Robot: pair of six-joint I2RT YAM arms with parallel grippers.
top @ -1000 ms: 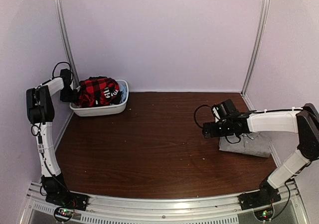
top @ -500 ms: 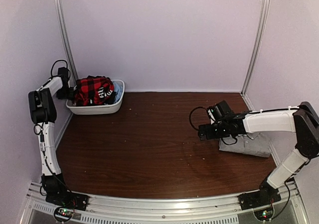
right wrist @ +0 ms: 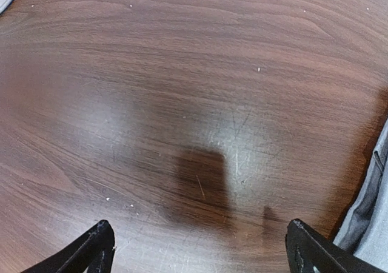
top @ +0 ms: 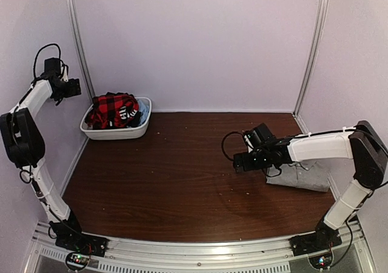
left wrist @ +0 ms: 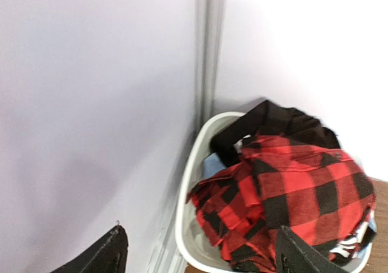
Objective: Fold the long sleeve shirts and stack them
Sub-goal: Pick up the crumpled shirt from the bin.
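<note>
Shirts in 2 places, neither one gripped. High up beside the corner post (top: 77,42), well clear of the counter (top: 182,182): left end effector (top: 73,86), jaws spread wide with nothing between them. Below and ahead of it, well apart: red-and-black check shirt (top: 112,110), crumpled in a heap inside the white tub (top: 115,134), white lettering (top: 130,111) on the side away from the post. From the left wrist camera: heap ahead and to the right of the gap between the 2 fingertips (left wrist: 112,255), with a black piece of cloth (left wrist: 273,118) at the far side of the heap and a sliver of pale blue cloth (left wrist: 212,164) low down near the rim. Separate garments or parts of the check shirt: cannot tell.

Low over bare counter, pointing left toward the middle: right end effector (top: 240,162), also wide open and gripping nothing. Between its 2 fingertips, only wood grain, small pale specks (right wrist: 259,69) and a dark shadow patch (right wrist: 200,185). Behind it on the wrist side, partly under the forearm: grey shirt (top: 303,177), lying flat on the counter as a compact rectangle. In the right wrist view, a strip of that grey cloth just beside the right finger, at the right edge. Touching or not: cannot tell. Tub and check shirt far from the right end effector, across the counter at the back left.
</note>
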